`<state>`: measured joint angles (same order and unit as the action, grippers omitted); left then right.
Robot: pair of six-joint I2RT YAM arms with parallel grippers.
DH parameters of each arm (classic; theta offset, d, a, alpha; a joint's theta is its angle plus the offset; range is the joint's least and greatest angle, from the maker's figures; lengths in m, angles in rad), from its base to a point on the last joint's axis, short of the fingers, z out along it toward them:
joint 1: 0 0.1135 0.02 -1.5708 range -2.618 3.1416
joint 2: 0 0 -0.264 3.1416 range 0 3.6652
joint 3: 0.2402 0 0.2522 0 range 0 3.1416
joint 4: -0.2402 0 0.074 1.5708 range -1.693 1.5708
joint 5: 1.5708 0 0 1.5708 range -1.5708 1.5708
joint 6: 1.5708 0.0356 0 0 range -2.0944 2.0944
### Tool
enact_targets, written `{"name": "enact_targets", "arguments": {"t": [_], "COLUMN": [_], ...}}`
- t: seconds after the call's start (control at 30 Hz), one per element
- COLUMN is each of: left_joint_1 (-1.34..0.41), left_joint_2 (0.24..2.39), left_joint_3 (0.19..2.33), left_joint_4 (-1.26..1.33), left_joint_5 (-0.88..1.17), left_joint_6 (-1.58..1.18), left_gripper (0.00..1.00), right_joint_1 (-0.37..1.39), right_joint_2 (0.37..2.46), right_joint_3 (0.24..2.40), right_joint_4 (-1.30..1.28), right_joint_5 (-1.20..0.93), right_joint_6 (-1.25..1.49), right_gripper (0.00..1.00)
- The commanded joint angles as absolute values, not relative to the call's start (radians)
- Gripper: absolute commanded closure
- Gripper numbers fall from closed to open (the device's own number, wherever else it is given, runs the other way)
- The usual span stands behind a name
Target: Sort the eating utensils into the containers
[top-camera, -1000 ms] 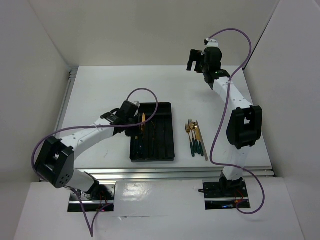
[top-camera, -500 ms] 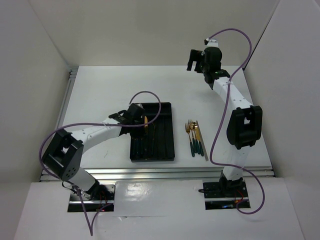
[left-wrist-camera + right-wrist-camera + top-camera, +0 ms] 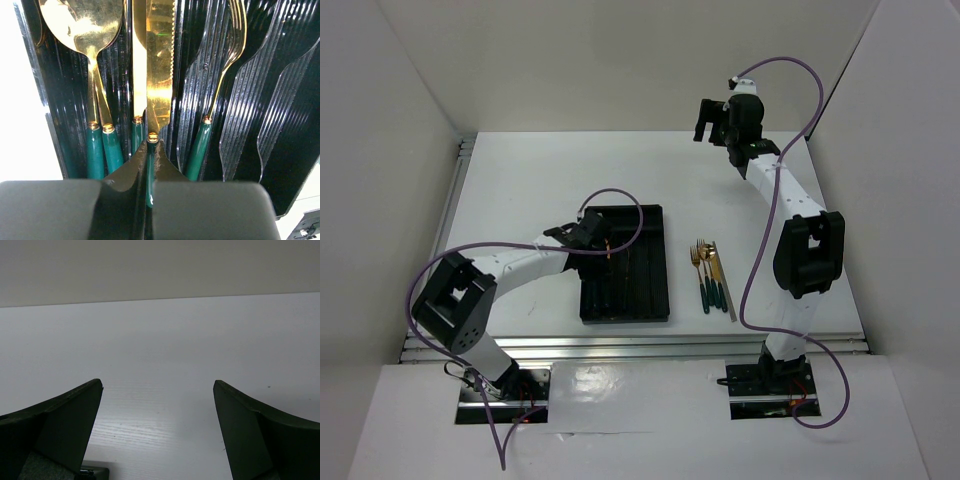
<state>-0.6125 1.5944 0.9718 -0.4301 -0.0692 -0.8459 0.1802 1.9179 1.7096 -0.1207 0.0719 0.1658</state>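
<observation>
L gripper [image 3: 150, 165] pinching knife [image 3: 160, 75] by handle, blade pointing away, lengthwise w/ tray [image 3: 280, 125] slots, R gripper [image 3: 157, 405] spread wide

left gripper [image 3: 150, 167] with knife [image 3: 160, 75] crowds tray's [image 3: 660, 262] left side, right compartments [image 3: 280, 100] open

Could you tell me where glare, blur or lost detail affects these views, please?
Left wrist: hard glare on the spoon bowl and on the knife held in the left gripper, itself blurred. Right wrist: right gripper dark against the bright table. Top external: even light; black tray shows little detail.
</observation>
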Motion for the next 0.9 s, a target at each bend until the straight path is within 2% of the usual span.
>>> {"name": "enact_targets", "arguments": {"t": [0.0,0.17,0.2,0.43,0.63,0.73,0.87], "left_joint_1": [-0.614,-0.632,-0.632,-0.641,-0.641,-0.641,-0.556], "left_joint_2": [1.609,1.609,1.609,1.545,1.481,1.439,1.399], "left_joint_3": [1.002,1.032,1.032,1.042,1.118,1.115,1.083], "left_joint_4": [-0.434,-0.471,-0.471,-0.48,-0.543,-0.511,-0.485], "left_joint_5": [-0.069,-0.091,-0.104,-0.161,-0.256,-0.299,-0.256], "left_joint_6": [-0.868,-0.859,-0.859,-0.85,-0.79,-0.744,-0.689], "left_gripper": [0.96,0.85,0.77,0.47,0.4,0.29,0.27], "right_joint_1": [0.178,0.178,0.178,0.178,0.178,0.178,0.178], "right_joint_2": [1.907,1.907,1.907,1.907,1.907,1.927,1.937], "right_joint_3": [1.744,1.744,1.744,1.753,1.753,1.776,1.81], "right_joint_4": [-0.107,-0.107,-0.107,-0.107,-0.107,-0.127,-0.149], "right_joint_5": [0.083,0.083,0.074,0.083,0.074,0.048,0.014], "right_joint_6": [0.16,0.16,0.16,0.16,0.16,0.16,0.16], "right_gripper": [0.0,0.0,0.0,0.0,0.0,0.0,0.0]}}
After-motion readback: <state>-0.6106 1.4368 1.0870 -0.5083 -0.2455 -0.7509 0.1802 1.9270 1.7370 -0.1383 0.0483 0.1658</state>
